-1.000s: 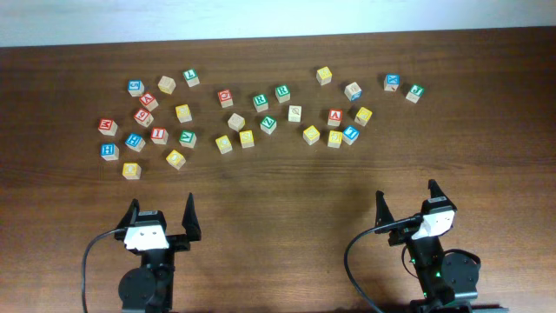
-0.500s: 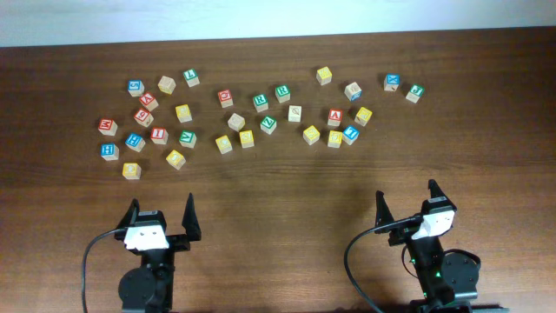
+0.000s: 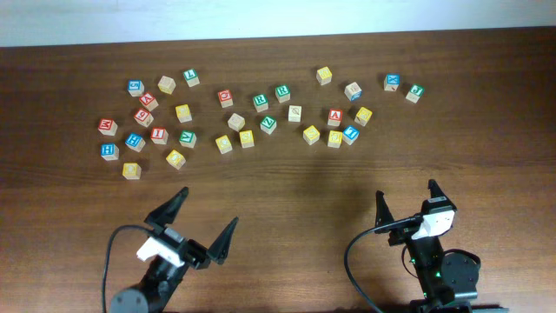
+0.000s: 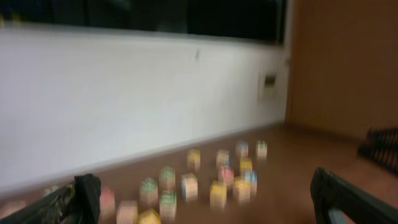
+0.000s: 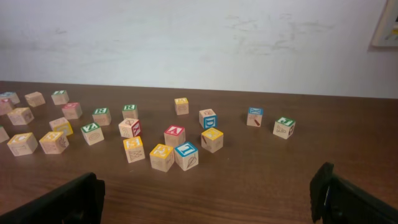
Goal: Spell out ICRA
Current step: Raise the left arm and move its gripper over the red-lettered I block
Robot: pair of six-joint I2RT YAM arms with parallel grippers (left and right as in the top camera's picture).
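Across the far half of the tabletop (image 3: 278, 183) lies a loose scatter of small wooden letter cubes, none yet lined up into a word. Right of centre sits the red A cube (image 3: 334, 116), just beside yellow-faced neighbours. What reads as the green R cube (image 3: 261, 101) is near the middle of the scatter, and what looks like the red I cube (image 3: 158, 134) is in the left cluster. At this size the yellow C cannot be singled out among the several yellow faces.

Near the front edge the left tool (image 3: 208, 207) hangs over bare wood at an angle, jaws spread wide and empty. Likewise the right tool (image 3: 406, 191) is wide open, holding nothing, well apart from every cube.

These cubes should be light, rigid and hard to damage, but their smooth flat sides may twist if pinched on corners. Probably the best hold is squarely across two opposite side faces, from above, though close neighbours leave little finger room around the A.
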